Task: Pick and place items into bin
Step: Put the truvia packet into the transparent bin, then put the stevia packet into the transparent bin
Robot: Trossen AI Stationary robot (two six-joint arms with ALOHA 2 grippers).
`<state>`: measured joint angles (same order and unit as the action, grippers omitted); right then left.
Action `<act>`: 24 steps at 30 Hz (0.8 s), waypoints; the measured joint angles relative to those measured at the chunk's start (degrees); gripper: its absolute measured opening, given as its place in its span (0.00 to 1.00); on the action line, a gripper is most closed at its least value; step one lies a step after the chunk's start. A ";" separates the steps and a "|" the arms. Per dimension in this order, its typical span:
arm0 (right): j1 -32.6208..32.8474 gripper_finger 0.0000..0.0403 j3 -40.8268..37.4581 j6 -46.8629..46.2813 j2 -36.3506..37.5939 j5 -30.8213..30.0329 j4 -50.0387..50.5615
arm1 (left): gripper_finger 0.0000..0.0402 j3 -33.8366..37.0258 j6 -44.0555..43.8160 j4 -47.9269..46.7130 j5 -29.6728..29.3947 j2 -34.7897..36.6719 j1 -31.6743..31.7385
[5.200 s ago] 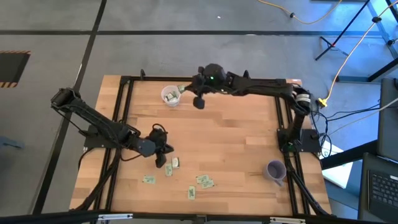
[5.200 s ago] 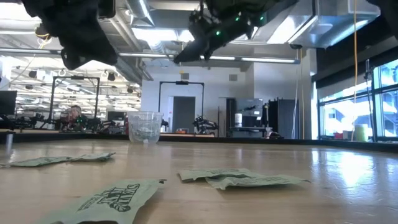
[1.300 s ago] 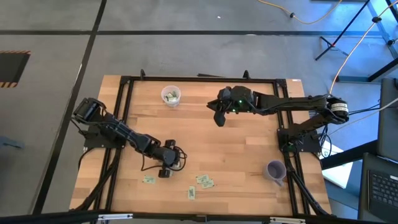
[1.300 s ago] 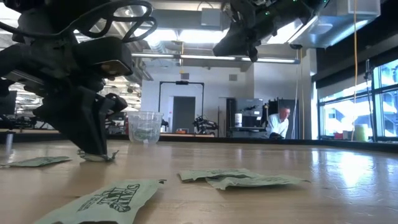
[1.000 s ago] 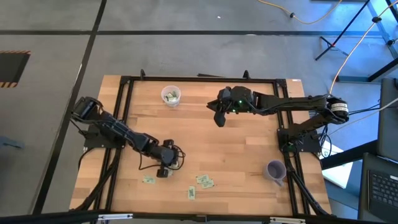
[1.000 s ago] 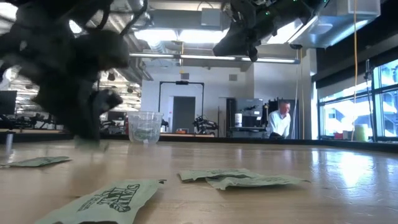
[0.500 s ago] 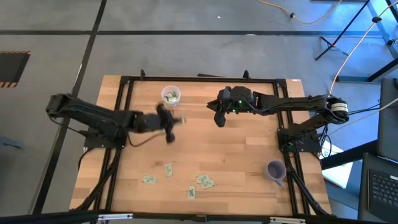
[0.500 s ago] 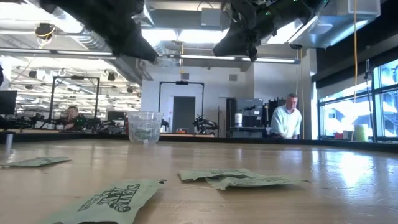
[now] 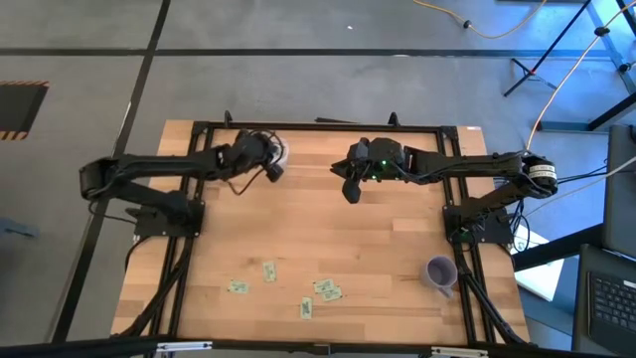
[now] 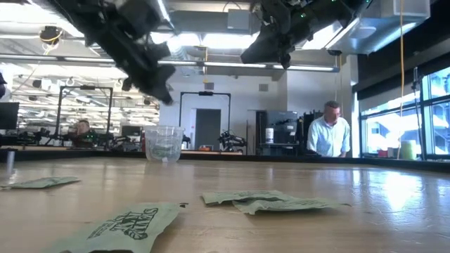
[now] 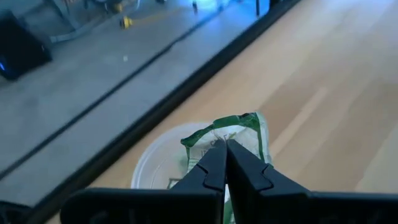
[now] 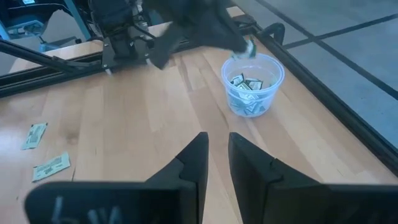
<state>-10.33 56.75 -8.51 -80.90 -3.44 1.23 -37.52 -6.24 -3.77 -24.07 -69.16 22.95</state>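
Note:
The bin, a clear cup [image 9: 274, 149] holding several packets, stands near the table's far edge; it also shows in the low view [image 10: 163, 145] and the right wrist view [image 12: 252, 87]. My left gripper [image 9: 270, 165] hangs over its rim, shut on a green-and-white packet [image 11: 235, 133], with the cup's rim [image 11: 149, 163] right beneath. My right gripper [image 9: 349, 190] hovers open above mid-table, to the cup's right. Several more packets [image 9: 268, 270] [image 9: 327, 289] lie flat near the near edge. My left gripper pinches the packet between its two fingertips [image 11: 217, 163], on the packet's near edge [image 11: 225, 142]; the rest sticks out beyond the tips. The fingers slant down toward the far edge. The packet is lifted clear, over the cup's mouth [image 12: 247, 51].
A purple cup [image 9: 439, 271] stands near the table's near right corner. Loose packets lie in front of the low camera [image 10: 116, 223] [image 10: 271, 202] [image 10: 41, 183]. Black frame rails run along the table's edges [image 9: 209, 127]. A person stands in the room behind [image 10: 329, 137].
My left gripper has lifted off the near-left part of the table with a packet and swung fast to the far edge, ending over the clear cup. One packet has stayed where it picked. A man has appeared in the background on the right.

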 joint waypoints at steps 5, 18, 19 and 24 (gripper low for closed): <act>0.00 0.17 0.00 0.02 0.00 0.00 0.00 | 0.01 0.00 -0.77 0.22 1.93 -4.99 3.65; 0.00 0.17 0.02 1.49 0.00 0.00 0.39 | 0.05 -0.02 -1.53 1.50 4.55 -9.84 6.46; 0.00 0.17 0.02 1.51 0.00 0.00 0.39 | 0.07 -0.02 -1.53 1.46 4.56 -9.70 6.44; 0.00 0.17 0.02 1.50 0.00 0.00 0.39 | 0.13 -0.04 -2.83 2.30 4.24 -9.33 6.46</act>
<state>-10.33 56.77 -7.01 -80.90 -3.44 1.63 -37.56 -9.07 -1.47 -19.83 -78.48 29.41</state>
